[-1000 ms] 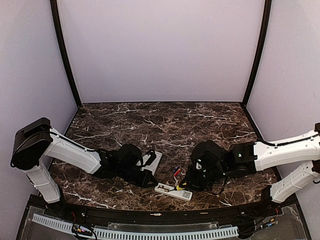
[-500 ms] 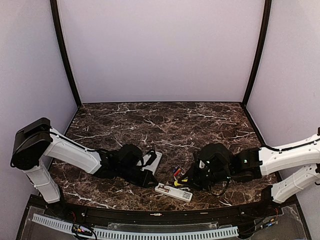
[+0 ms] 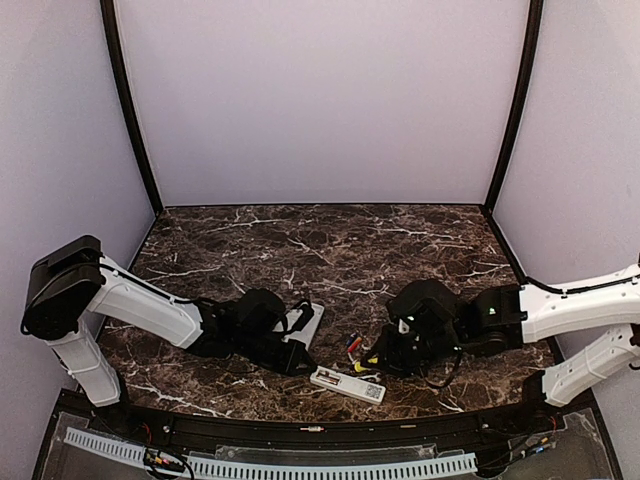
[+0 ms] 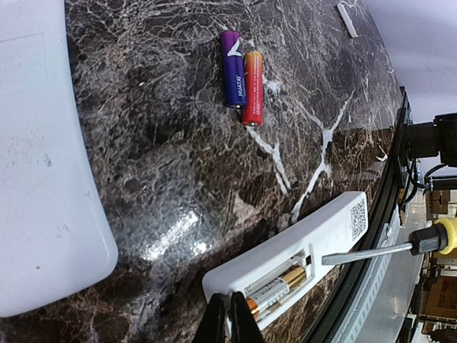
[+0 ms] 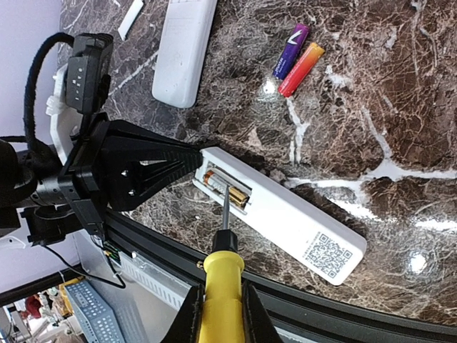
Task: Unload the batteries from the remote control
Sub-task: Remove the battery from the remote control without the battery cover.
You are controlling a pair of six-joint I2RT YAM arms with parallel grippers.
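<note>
The white remote control [image 3: 347,383] lies near the table's front edge, its battery bay open. One white-and-gold battery [image 4: 277,289] [image 5: 226,187] sits in the bay. Two loose batteries, purple [image 4: 232,68] [image 5: 290,41] and red [image 4: 252,87] [image 5: 300,59], lie side by side on the marble [image 3: 352,343]. My left gripper [image 4: 228,316] [image 3: 300,359] is shut, its tips pressing on the remote's bay end. My right gripper [image 5: 220,309] is shut on the yellow-handled screwdriver [image 5: 221,286] [image 4: 389,248], whose blade tip hovers above the remote.
A second, larger white remote [image 3: 309,322] [image 5: 185,50] [image 4: 39,179] lies face down beside the left arm. A small flat white cover [image 4: 348,19] [image 5: 130,19] lies farther off. The black front rail [image 5: 321,314] runs right beside the remote.
The right arm has moved only slightly, still holding the screwdriver. The left arm and the remote have stayed put.
</note>
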